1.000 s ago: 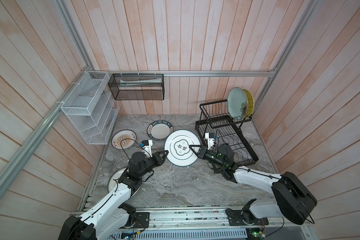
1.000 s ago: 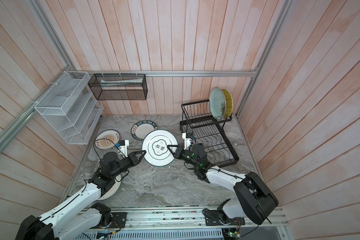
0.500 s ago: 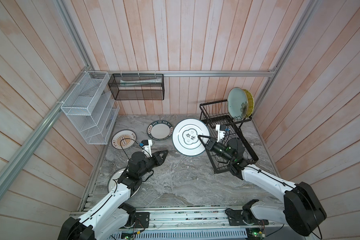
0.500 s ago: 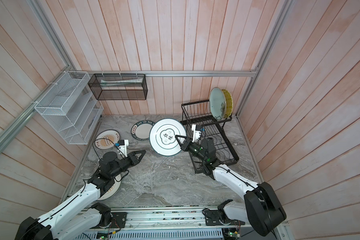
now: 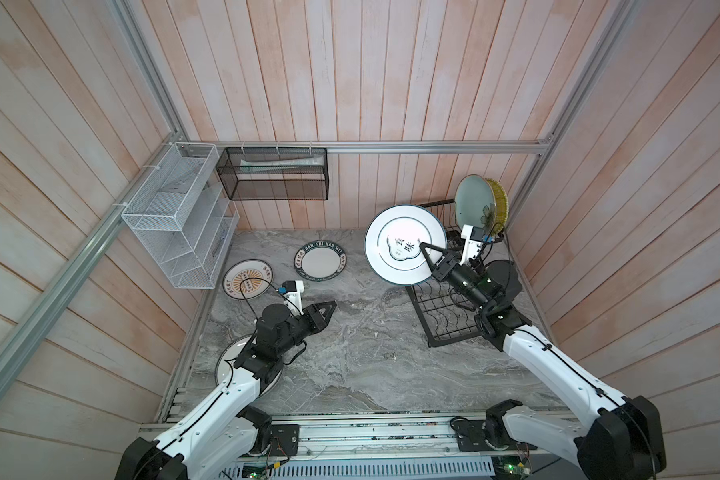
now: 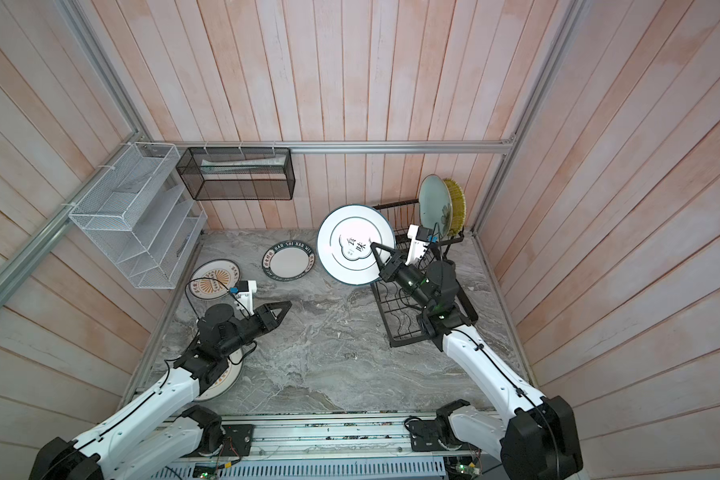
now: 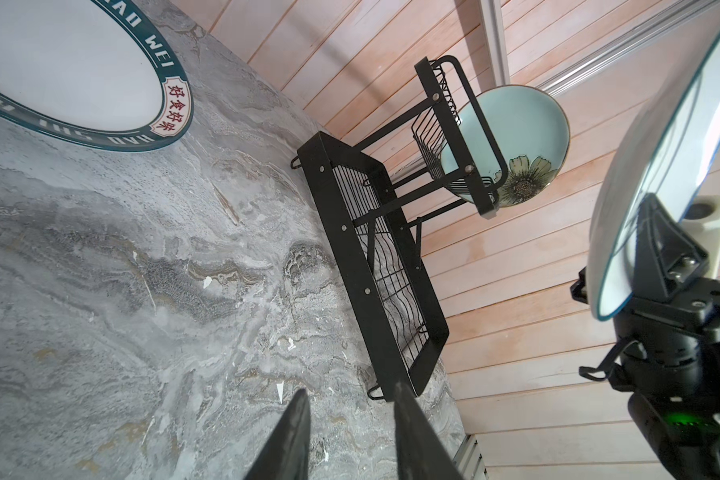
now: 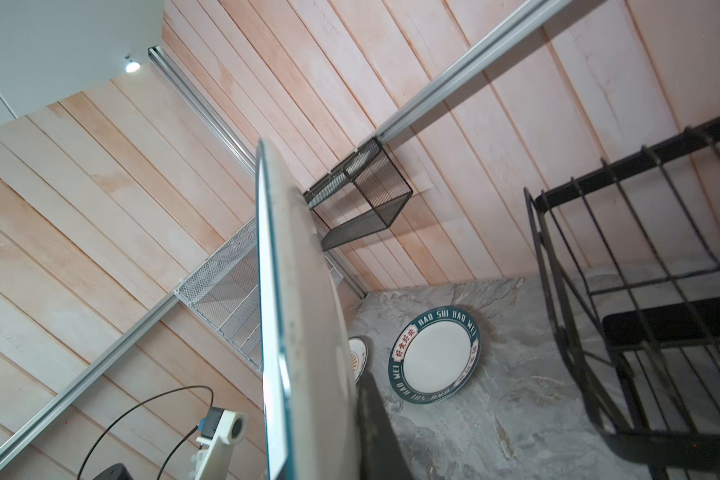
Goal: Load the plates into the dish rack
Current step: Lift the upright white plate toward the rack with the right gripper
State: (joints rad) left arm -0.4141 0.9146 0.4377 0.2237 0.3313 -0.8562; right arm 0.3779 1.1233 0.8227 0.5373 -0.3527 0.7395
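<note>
In both top views a white mesh shelf (image 5: 174, 224) hangs at left-centre, a black mesh basket (image 5: 273, 176) just right of it, above the grey marbled counter (image 5: 350, 357).

The right gripper (image 5: 424, 249) has lifted the ringed plate (image 5: 387, 262) from low beside the rack (image 5: 420, 316) to level with the rack's top, keeping it tipped up. The left gripper (image 5: 329, 309), earlier at the plate's rim, is now well apart from it, jaws wider.
</note>
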